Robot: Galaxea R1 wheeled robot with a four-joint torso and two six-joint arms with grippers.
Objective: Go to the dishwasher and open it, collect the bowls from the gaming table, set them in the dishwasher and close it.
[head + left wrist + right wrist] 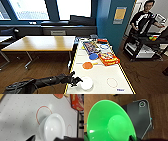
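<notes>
The gaming table (105, 75), white with yellow edge trim, runs away from me. A white dish (86, 83) sits near its front left edge. My left gripper (76, 80) reaches in from the left and is right beside it. In the left wrist view the dish (53, 127) is close, and the left gripper (48, 139) is open, a dark fingertip (31, 138) on either side. In the right wrist view a lime green bowl (109, 124) hangs over the wooden floor, with my right gripper (132, 138) shut on its rim. The dishwasher is out of view.
An orange round thing with a pale handle (87, 65), a blue round thing (93, 56) and a red game box (108, 58) lie farther along the table. A wood-topped table (40, 42) stands left. A person (143, 17) with a control rig stands back right.
</notes>
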